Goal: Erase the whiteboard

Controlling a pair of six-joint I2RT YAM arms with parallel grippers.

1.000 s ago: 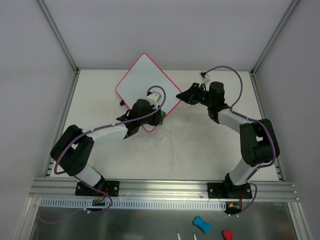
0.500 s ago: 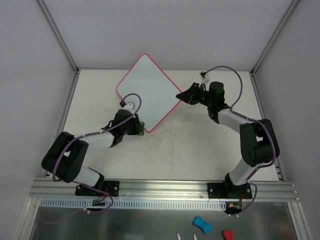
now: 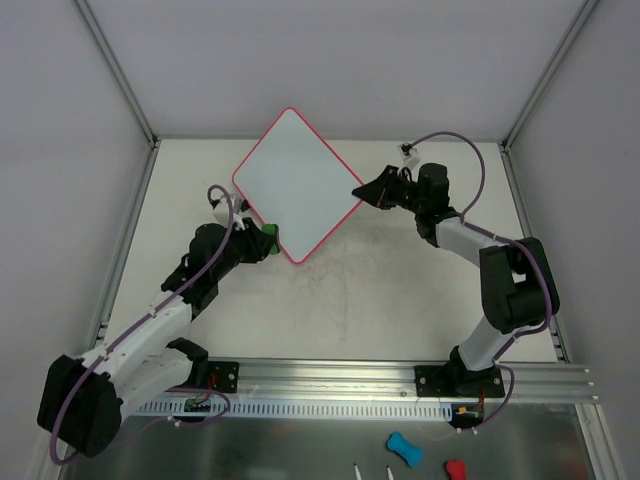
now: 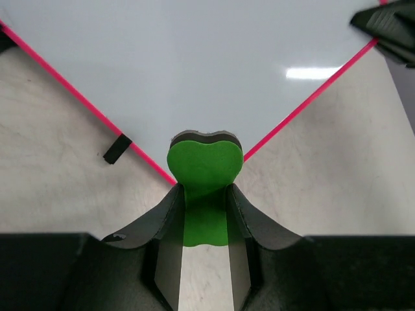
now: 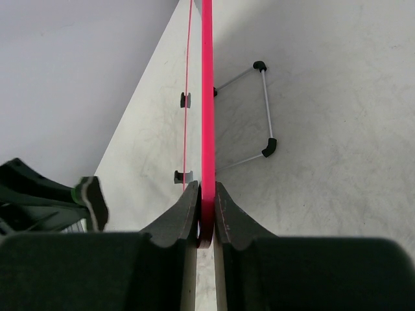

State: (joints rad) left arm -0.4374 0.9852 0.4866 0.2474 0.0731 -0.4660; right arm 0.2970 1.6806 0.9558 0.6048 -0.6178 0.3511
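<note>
left gripper, clamped on the green eraser, has slid back to the whiteboard edge just ahead; right gripper stays pinching its rim.

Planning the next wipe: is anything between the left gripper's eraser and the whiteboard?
Nothing visible. The green eraser, held in the left gripper, sits right at the whiteboard's near corner; the right gripper clamps the rim off to one side.
</note>
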